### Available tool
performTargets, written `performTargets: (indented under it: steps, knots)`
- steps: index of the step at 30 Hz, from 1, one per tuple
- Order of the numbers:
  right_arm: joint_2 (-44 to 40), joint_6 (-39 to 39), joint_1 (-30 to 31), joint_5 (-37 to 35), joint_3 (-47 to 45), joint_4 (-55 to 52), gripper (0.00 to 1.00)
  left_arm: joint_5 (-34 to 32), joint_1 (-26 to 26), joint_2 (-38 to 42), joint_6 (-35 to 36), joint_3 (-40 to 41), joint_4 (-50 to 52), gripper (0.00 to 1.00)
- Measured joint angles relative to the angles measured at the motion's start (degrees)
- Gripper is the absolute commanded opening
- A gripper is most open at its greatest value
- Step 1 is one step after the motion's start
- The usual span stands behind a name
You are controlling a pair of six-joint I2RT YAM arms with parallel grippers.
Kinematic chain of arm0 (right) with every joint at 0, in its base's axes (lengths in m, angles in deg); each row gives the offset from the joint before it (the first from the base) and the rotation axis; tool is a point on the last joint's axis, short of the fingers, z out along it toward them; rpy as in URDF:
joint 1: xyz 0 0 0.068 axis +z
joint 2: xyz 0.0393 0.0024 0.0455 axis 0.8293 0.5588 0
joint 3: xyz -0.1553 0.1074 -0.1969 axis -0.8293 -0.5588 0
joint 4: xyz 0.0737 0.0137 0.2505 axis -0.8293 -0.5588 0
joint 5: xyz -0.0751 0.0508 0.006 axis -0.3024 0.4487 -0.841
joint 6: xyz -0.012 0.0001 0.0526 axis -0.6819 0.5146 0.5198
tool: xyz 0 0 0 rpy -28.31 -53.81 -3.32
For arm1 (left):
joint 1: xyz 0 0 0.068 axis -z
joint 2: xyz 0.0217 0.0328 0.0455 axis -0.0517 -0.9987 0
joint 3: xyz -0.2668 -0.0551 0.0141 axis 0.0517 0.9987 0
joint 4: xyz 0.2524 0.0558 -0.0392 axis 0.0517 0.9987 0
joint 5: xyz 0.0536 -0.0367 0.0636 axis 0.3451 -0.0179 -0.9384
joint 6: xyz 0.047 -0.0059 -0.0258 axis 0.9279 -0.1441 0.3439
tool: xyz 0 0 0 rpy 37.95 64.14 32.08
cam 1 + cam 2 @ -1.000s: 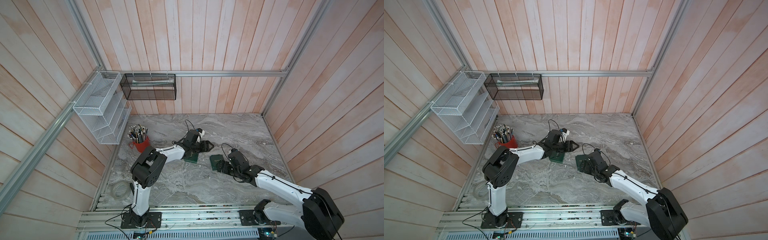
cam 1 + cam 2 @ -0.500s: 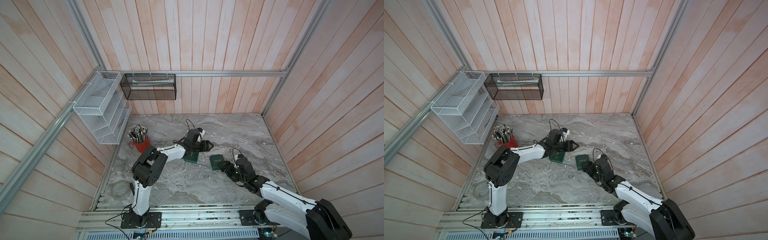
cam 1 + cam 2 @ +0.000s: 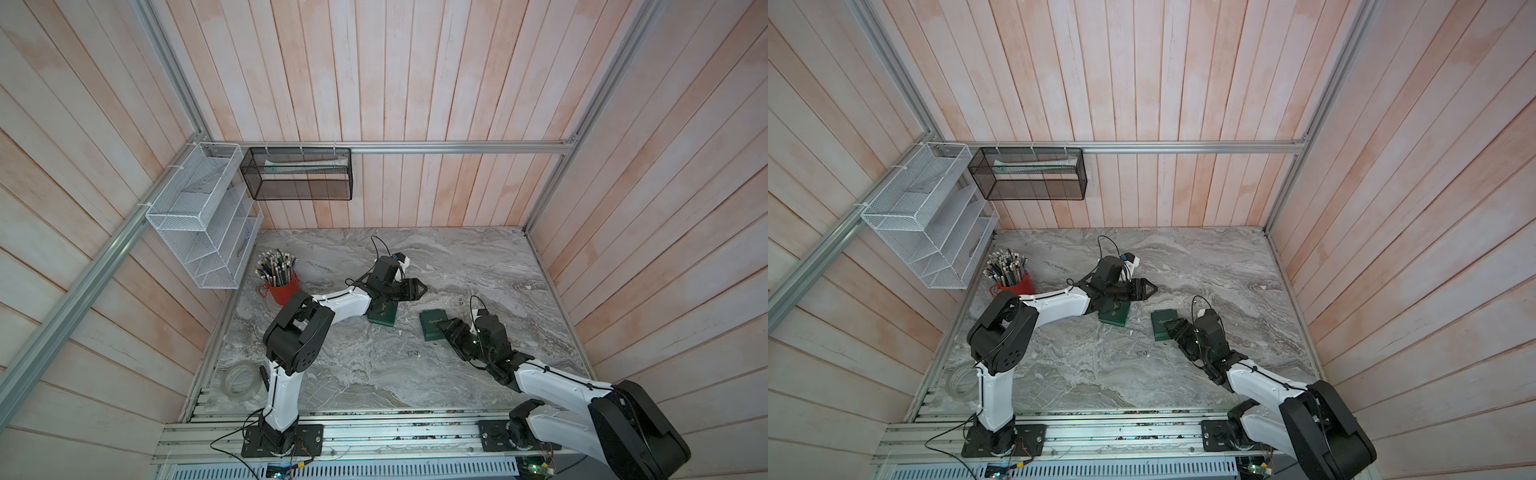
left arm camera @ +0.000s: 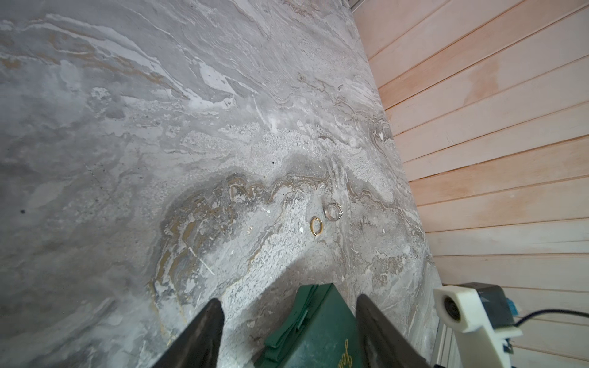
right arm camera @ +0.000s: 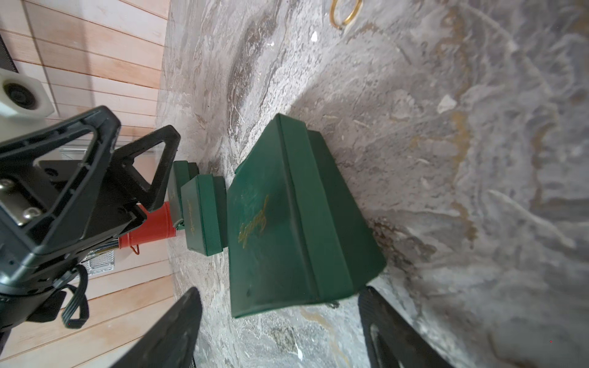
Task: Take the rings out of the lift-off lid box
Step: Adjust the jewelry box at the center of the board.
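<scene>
1. the right end effector (image 5: 280,289) is open, its fingers astride the near end of a dark green lift-off lid box with gold script (image 5: 287,207), gripping nothing.
2. done well, i judge: pinch only the lid's sides, lift straight, base left on the grey marbled surface (image 4: 127,127).
3. the left end effector (image 4: 288,299) is open and empty.
4. a thin gold metal ring (image 4: 316,227) and a pale beaded metal ring (image 4: 332,211) lie on the surface, just beside each other, ahead of its fingertips, outside the box.
</scene>
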State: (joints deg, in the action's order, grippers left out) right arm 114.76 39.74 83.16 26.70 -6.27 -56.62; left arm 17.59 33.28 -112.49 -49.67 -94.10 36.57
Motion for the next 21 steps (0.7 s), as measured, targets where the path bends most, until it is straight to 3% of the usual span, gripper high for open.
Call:
performTargets:
  steps: [10, 21]
  knots:
    - [7.1, -2.9, -4.7, 3.4, 3.5, 1.9, 0.78, -0.9, -1.2, 0.9, 0.2, 1.1, 0.4, 0.68]
    - [16.7, -13.8, -6.4, 7.3, 16.9, -3.2, 0.72, -1.1, -2.7, 3.5, 0.2, 5.7, 0.4, 0.68]
